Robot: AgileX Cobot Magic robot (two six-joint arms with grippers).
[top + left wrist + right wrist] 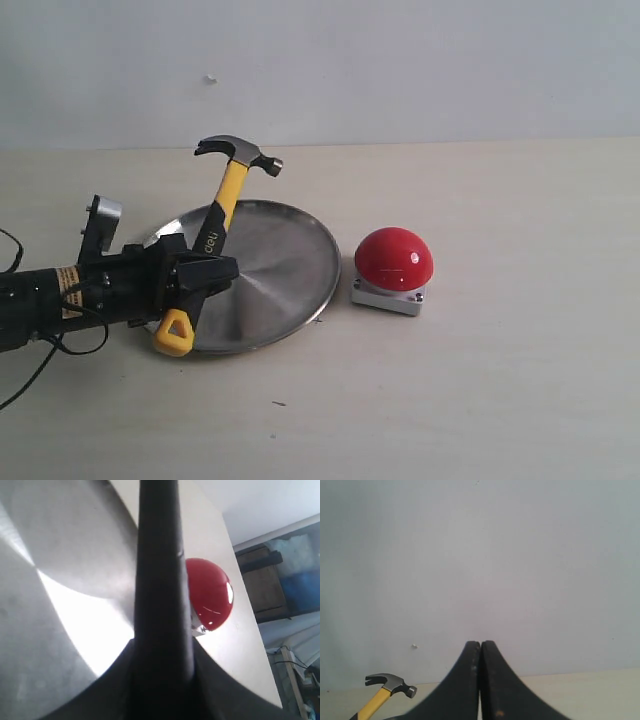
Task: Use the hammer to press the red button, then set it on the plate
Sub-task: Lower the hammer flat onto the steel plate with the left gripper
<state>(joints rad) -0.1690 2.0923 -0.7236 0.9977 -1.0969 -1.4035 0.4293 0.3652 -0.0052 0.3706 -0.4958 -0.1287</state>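
Soft even light; plate (65, 605) glare

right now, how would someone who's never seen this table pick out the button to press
Start at the pale table and find the round silver plate left of centre. Just off its right rim, as the exterior view shows it, sits the red button. It is the only glossy red dome, on a square grey base.

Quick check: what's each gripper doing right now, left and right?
Left gripper: closed on the handle of the hammer.
Right gripper: jaws closed together, holding nothing.
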